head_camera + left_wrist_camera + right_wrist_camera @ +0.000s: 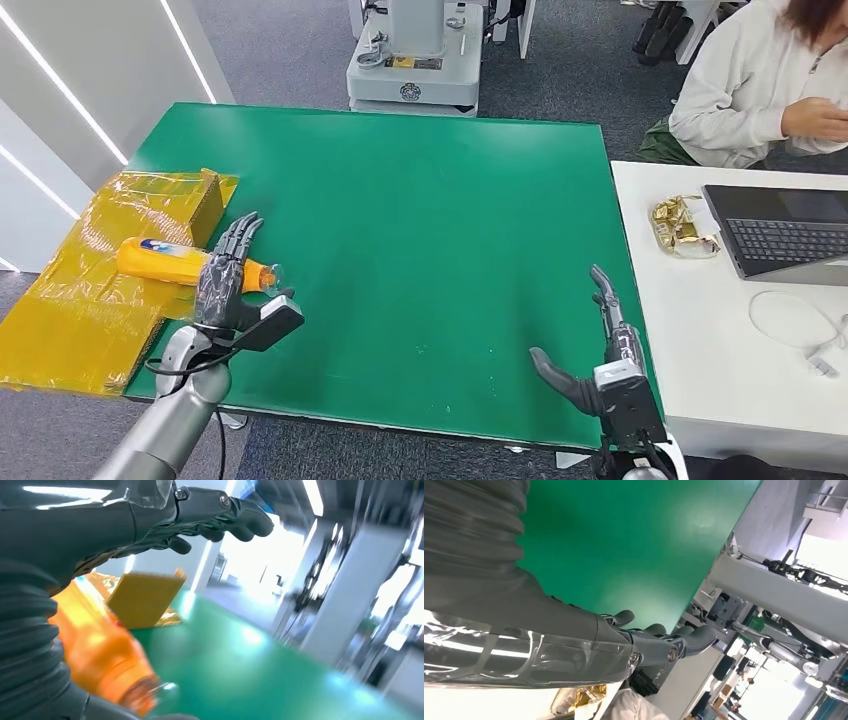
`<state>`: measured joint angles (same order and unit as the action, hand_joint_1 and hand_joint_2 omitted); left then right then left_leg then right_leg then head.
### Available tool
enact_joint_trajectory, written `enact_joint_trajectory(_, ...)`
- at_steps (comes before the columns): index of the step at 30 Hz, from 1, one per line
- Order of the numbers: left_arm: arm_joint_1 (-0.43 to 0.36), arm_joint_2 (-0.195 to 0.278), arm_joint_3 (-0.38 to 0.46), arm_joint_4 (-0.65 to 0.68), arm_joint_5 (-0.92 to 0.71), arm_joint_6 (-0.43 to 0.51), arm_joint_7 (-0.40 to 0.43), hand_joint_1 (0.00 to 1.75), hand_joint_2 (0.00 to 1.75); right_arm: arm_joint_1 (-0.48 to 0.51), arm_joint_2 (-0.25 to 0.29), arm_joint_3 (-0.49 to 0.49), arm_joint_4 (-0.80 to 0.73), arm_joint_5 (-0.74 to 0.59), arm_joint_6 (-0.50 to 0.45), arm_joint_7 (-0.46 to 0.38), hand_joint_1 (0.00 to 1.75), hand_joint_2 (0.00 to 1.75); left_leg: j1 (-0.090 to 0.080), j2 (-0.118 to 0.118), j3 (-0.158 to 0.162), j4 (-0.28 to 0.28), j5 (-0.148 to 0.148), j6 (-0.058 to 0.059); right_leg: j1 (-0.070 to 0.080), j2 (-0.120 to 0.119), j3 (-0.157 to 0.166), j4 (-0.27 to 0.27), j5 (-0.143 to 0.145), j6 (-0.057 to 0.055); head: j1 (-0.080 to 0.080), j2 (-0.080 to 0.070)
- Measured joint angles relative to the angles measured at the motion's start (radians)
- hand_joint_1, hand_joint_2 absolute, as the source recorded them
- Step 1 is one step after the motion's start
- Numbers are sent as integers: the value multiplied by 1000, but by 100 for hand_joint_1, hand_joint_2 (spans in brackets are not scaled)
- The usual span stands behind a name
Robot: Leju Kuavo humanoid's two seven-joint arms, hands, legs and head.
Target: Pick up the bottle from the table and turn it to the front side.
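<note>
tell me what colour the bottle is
Orange, with a white and blue label; the bottle shows best in the head view.

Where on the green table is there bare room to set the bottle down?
The green table is bare between the left hand and the right hand. It is crowded at its left edge: orange bottle, yellow bag.

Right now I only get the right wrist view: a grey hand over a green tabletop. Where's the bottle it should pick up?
Observer: The orange plastic bottle lies on its side at the green table's left edge.
Operator: Is anything near it?
Observer: The left hand is stretched over its cap end, fingers straight, not closed around it.
Operator: What's beside it?
Observer: A yellow film-wrapped box, on the table's left side.
</note>
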<state>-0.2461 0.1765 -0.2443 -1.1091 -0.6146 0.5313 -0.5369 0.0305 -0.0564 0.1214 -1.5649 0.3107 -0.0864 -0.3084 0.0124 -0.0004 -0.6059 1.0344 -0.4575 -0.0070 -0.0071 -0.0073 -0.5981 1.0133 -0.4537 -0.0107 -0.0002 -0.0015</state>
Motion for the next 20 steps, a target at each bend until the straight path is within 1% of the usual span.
enact_joint_trajectory(4,56,-63,3,-134,100,80,-66,0,175,0,-16,30,21,-46,-38,-26,0,175,0,0,-1,0,0,1,0,0,0,0,0,0,0,0)
enact_joint_trajectory(6,72,-83,2,-183,115,96,-75,0,175,0,-22,42,29,-56,-48,-32,0,175,0,0,-1,0,0,1,0,0,0,0,0,0,0,0)
enact_joint_trajectory(8,83,-95,2,-218,153,89,-95,0,175,2,-26,50,34,-71,-59,-43,0,175,0,0,0,0,0,1,0,0,0,0,0,0,0,0)
enact_joint_trajectory(9,89,-100,1,-234,191,72,-110,0,175,4,-28,53,36,-84,-70,-53,0,175,0,0,0,0,0,1,0,0,0,0,0,0,0,0)
enact_joint_trajectory(11,101,-110,-8,-273,302,0,-131,0,175,12,-30,58,35,-126,-99,-82,0,175,0,0,0,0,0,1,0,0,0,0,0,0,0,0)
enact_joint_trajectory(13,114,-120,-28,-313,404,-85,-126,0,175,27,-33,64,26,-163,-125,-107,0,175,0,0,0,0,0,0,0,0,0,0,0,0,0,0)
enact_joint_trajectory(14,120,-126,-40,-330,433,-112,-120,0,175,35,-35,68,19,-174,-133,-114,0,175,0,0,-1,0,0,1,0,0,0,0,0,0,0,0)
enact_joint_trajectory(17,128,-140,-70,-366,464,-139,-112,0,175,53,-39,80,3,-188,-142,-122,0,175,0,1,-1,0,-1,1,0,1,0,0,0,0,0,0)
enact_joint_trajectory(20,129,-144,-84,-380,486,-158,-106,0,175,61,-41,86,-5,-196,-147,-127,0,175,0,1,-1,0,-1,1,0,1,-1,0,-1,0,0,0)
